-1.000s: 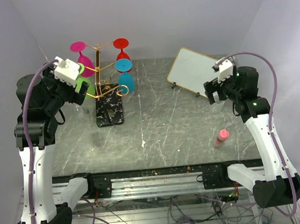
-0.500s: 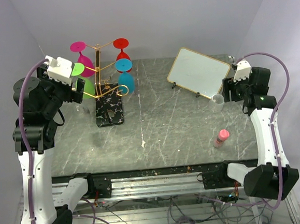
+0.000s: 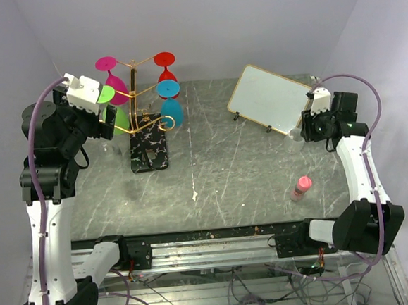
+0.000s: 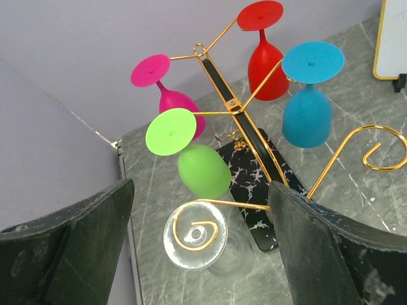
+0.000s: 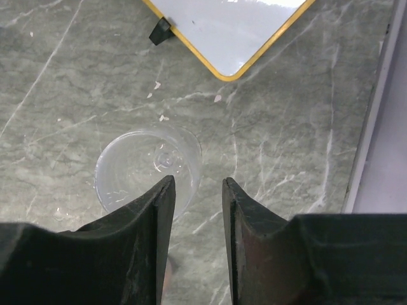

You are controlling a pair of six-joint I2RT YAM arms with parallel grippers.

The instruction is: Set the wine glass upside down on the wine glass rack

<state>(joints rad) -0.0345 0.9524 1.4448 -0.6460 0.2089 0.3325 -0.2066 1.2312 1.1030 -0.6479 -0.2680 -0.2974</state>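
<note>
The wine glass rack [image 4: 236, 113], a gold tree on a black base [image 3: 149, 151], carries pink, red, blue and green glasses upside down. A clear wine glass [image 4: 194, 236] also hangs upside down, its foot resting on a low spiral arm. My left gripper [image 4: 202, 184] stands open just above it, one finger on each side, touching nothing. A second clear wine glass [image 5: 147, 166] stands upright on the table by the whiteboard. My right gripper [image 5: 198, 180] hovers over its right rim, jaws narrowed with an empty gap between them.
A gold-framed whiteboard [image 3: 269, 98] leans at the back right, close behind the upright glass [image 3: 296, 138]. A small pink bottle [image 3: 301, 186] stands on the table in front of the right arm. Side walls close in on both sides.
The right arm came down toward the upright glass, swung right, then came back partly left while its jaws narrowed. The left gripper drew back slightly from the rack and stayed open.
</note>
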